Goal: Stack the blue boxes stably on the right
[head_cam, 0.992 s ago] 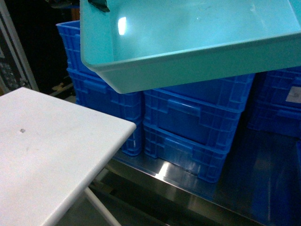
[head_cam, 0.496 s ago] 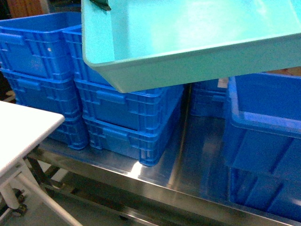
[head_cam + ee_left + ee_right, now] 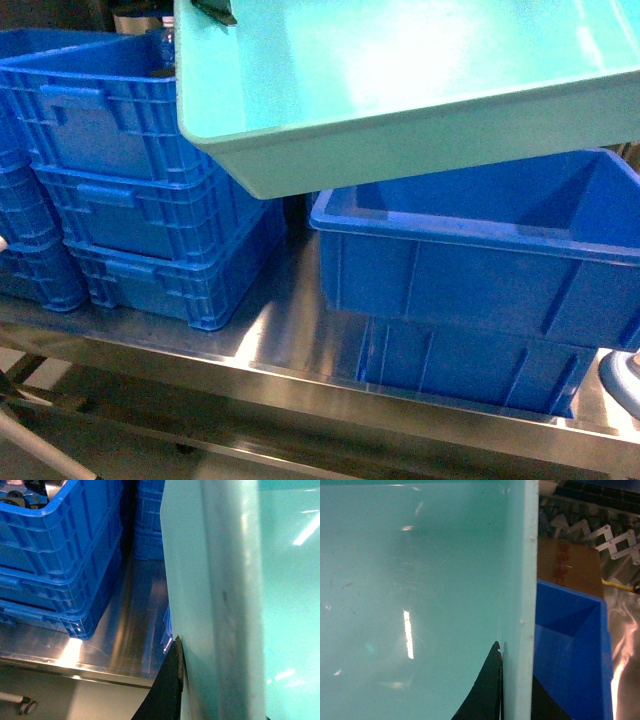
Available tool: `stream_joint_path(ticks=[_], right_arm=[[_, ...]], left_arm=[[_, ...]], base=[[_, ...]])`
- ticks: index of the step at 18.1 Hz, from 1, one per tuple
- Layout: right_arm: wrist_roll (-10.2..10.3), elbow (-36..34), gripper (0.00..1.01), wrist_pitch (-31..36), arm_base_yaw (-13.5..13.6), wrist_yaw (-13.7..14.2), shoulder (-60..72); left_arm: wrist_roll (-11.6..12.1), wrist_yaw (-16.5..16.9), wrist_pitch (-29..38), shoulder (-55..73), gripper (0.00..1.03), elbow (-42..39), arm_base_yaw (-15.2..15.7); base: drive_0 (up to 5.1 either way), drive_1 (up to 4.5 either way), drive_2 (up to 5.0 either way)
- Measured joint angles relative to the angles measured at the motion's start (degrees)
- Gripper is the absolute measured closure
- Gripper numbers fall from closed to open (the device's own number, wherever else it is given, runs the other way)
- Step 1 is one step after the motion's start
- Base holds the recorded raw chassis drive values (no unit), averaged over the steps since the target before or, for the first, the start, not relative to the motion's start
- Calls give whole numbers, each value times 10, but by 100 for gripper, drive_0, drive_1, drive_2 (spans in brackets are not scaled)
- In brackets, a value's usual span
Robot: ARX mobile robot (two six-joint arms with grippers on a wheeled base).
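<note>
Turquoise tub (image 3: pixel 400 90) held aloft over royal-blue crate (image 3: pixel 480 250) | left gripper (image 3: pixel 172 680), right gripper (image 3: pixel 502 685) both clamped on its side walls | you level it, centre it over the crate's rim, lower evenly.

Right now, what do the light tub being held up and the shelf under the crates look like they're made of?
The tub looks like smooth, slightly glossy turquoise plastic: soft glare on its floor, moulded rim. The shelf looks like brushed steel, mirroring the crates and a bright light.

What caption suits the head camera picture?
Turquoise tub held aloft above a royal-blue crate on a steel shelf.
</note>
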Motion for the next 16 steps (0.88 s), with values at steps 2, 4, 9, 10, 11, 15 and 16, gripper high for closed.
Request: stream_joint_path(ticks=[2,4,9,10,11,15,16], right_arm=[[0,0,99,2,0,4,-1],[0,0,99,0,0,3,-1],[0,0,99,2,1,-3,-1],[0,0,99,2,0,-2,-1],[0,0,99,0,0,2,-1],[0,-1,99,5,0,2,-3],[0,-1,99,2,0,2,-3]], left_arm=[[0,-4,2,-2,97,0,-3],[0,-4,0,-1,97,0,-2],[1,-2,1,-1,97,0,3],[0,0,3,-1,97,0,2],[0,0,2,-1,97,0,0],[0,-2,3,-4,97,0,-1],[0,-2,1,-4,97,0,-1]], base=[[290,-569,-197],[290,-569,-197],[290,-569,-197],[290,-569,-197],[290,-569,-197],[290,-569,-197],[290,-569,-197]])
